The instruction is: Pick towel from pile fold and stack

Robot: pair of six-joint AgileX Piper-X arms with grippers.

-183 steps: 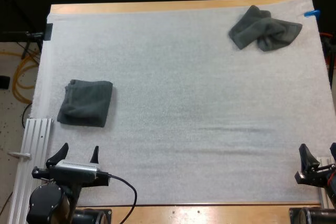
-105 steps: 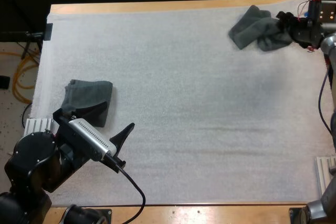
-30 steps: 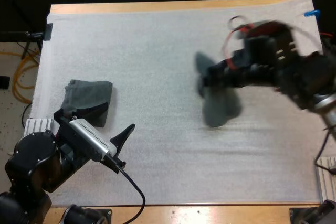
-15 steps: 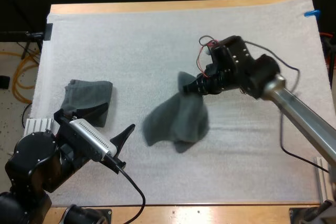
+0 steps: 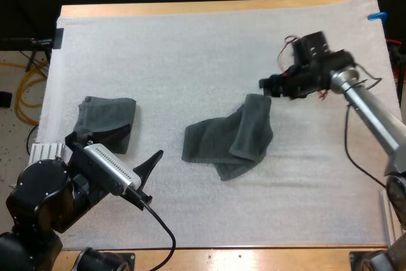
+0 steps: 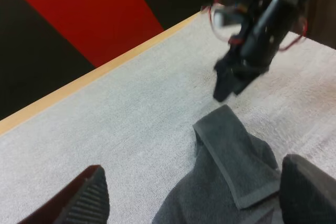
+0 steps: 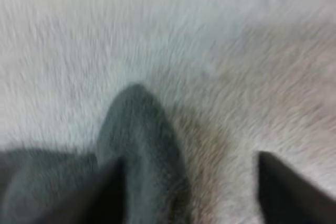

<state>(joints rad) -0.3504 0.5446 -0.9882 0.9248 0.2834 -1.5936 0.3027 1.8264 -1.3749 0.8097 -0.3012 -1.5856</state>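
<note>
At the left of the high view the folded towel [image 5: 104, 118] lies unmoved, and the left gripper [image 5: 114, 146] beside it stays wide open and empty. The crumpled towel [image 5: 228, 139], brought from the upper right corner, now lies mid-frame on the mat [image 5: 190, 49]. Just right of it, the right gripper [image 5: 271, 87] has let go, fingers apart; spreading and folding likely come next

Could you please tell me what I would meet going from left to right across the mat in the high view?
folded towel → crumpled towel → right gripper
</note>
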